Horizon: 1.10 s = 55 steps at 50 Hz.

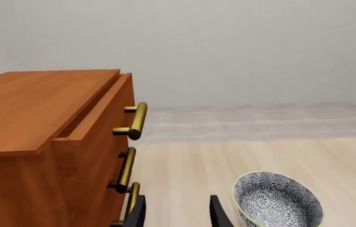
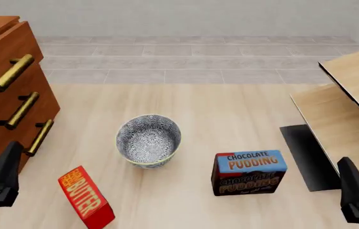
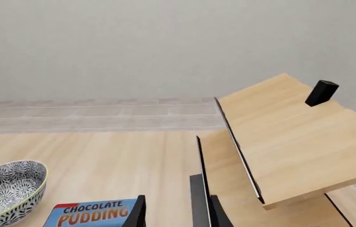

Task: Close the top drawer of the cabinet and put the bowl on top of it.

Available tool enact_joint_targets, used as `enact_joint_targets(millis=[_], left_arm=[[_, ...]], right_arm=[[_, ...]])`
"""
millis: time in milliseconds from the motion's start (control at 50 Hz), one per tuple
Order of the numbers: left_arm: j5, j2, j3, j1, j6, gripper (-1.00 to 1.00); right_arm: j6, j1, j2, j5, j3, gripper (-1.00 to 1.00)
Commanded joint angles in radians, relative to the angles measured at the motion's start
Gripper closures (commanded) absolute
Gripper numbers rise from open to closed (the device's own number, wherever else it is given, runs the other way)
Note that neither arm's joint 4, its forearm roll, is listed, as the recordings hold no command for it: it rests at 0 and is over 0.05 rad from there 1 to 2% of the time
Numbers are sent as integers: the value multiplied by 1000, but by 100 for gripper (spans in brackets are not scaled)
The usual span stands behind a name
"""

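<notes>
Left wrist view: my left gripper [image 1: 176,213] shows only two dark fingertips, spread apart with nothing between them. Ahead and to one side of them stands the cabinet [image 1: 32,142], its top drawer [image 1: 99,120] pulled slightly out, a gap showing under the top board. The bowl [image 1: 277,201] sits on the table [image 1: 304,151] just beside my other fingertip.

Front view: the bowl rests upright between my two grippers, a red butter box [image 2: 86,198] near my left one, a pudding box [image 2: 249,172] nearer my right.

Right wrist view: my right gripper [image 3: 176,213] is spread and empty, pale wood furniture [image 3: 285,142] ahead of it.
</notes>
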<state>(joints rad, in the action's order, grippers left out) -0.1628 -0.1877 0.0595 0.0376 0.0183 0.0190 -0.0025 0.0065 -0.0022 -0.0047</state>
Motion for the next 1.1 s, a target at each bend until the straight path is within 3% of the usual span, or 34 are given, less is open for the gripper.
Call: enact_joint_targets(millis=[20,340,580,1100], left_arm=[[-163,-190,42,33,8,-100],[-306,-426,151,81,24,-100],[-413,-637,232,60,-15,-100],[-494,-821,309,17,-16,-100]], right_arm=[[2,0,-2,-3,2,-100],[-4,4,3,-6,3,-100],[-6,5,3,-7,4,-100],[2,-5,2,-8,3,-100]])
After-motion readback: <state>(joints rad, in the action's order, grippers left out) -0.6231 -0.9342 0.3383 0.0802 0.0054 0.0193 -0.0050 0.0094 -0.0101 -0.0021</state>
